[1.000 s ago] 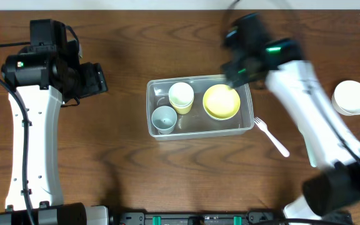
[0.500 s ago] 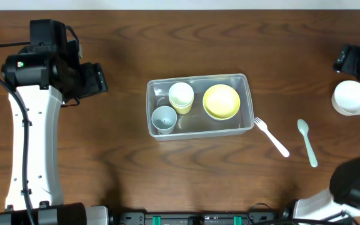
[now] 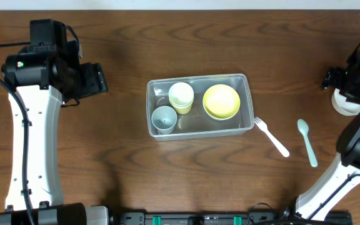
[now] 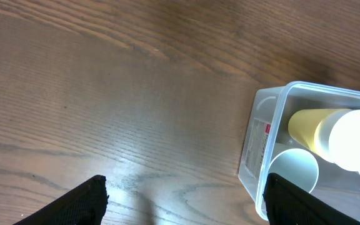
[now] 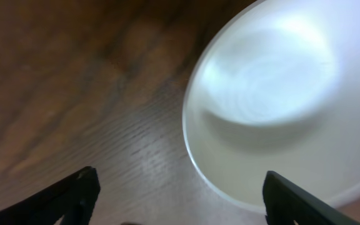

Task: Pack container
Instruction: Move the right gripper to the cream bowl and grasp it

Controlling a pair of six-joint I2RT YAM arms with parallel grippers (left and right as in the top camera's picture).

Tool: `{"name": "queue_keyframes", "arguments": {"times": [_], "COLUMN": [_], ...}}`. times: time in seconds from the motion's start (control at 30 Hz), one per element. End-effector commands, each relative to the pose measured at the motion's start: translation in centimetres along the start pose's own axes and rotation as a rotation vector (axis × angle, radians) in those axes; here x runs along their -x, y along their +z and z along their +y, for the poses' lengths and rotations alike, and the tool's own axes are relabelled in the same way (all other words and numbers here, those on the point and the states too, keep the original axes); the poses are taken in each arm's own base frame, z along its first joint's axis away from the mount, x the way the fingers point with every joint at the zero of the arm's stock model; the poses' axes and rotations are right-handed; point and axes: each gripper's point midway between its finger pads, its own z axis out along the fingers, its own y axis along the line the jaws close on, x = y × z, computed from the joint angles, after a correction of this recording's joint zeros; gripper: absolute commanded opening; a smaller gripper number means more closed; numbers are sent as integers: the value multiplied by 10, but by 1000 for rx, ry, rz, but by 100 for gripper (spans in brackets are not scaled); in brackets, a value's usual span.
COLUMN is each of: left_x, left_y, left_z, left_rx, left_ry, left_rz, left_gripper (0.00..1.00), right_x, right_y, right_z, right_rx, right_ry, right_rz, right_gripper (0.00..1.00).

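Overhead: the container (image 3: 199,79) is sitting mid-worktop (image 3: 167,175), well apart from both hands. It is being used already: a pale cup (image 3: 181,97), a grey cup (image 3: 164,117) and a yellow bowl (image 3: 221,101) are being carried inside it, upright and side by side. The left hand (image 3: 97,80) is being held clear, with its nose pointing toward the container, seemingly parked so that the way in is being left free. The right hand (image 3: 341,83) is being held over a white bowl (image 3: 344,106), which is partly being hidden by it. A fork (image 3: 271,137) and a spoon (image 3: 307,142) are lying on the worktop between that hand and the container, not yet packed.

Left wrist: the left hand's fingers (image 4: 89,197) are being kept wide apart, and bare wood and the container's near corner are being framed between them. The container is being seen ahead and off toward the right finger, clear of it, with both cups showing inside.

Right wrist: the right hand's fingers (image 5: 74,194) are likewise being kept wide apart, with nothing gripped. The white bowl is being seen close ahead, toward the right finger, with its rim reaching between the two; whether it is being touched cannot be told. The hand is probably being lined up on the bowl's rim, since an open, thin-walled bowl is most easily pinched there before being carried to the container.
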Motion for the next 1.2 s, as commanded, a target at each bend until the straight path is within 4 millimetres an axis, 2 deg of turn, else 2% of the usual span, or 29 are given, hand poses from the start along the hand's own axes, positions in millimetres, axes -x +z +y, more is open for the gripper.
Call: {"name": "queue_keyframes", "arguments": {"times": [0.0,0.2,0.27,0.47,0.7,0.8,0.9,0.97,1.07,1.17], "left_x": [-3,-3,-3,-3,-3,-3,-3,-3,-3,-3], "left_y": [3,3,3,3,3,3,3,3,3,3], "left_z": [2,2,2,2,2,2,2,2,2,2], "left_rx": [5,5,5,5,5,5,5,5,5,5], "left_ry": [-12,-12,-12,-12,-12,-12,-12,-12,-12,-12], "left_rz": [13,13,13,13,13,13,13,13,13,13], "left_gripper": [80,81,80,80,81,80,80,80,80,80], "right_x": [-6,-5,-6,-7,-7,-7,-7,-7,-4,3], "right_y": [20,24,24,24,24,24,23,18,-2,-47], "right_z": [-2,-2,-2,-2,-2,0,11,21,34,61], "right_rx": [2,2,2,2,2,4,49,94,127,194], "right_ry": [5,5,5,5,5,1,-4,-11,-30,-107], "right_rz": [46,50,51,56,56,56,58,53,25,-67], "right_gripper": [79,56,52,25,12,2,1,1,1,1]}}
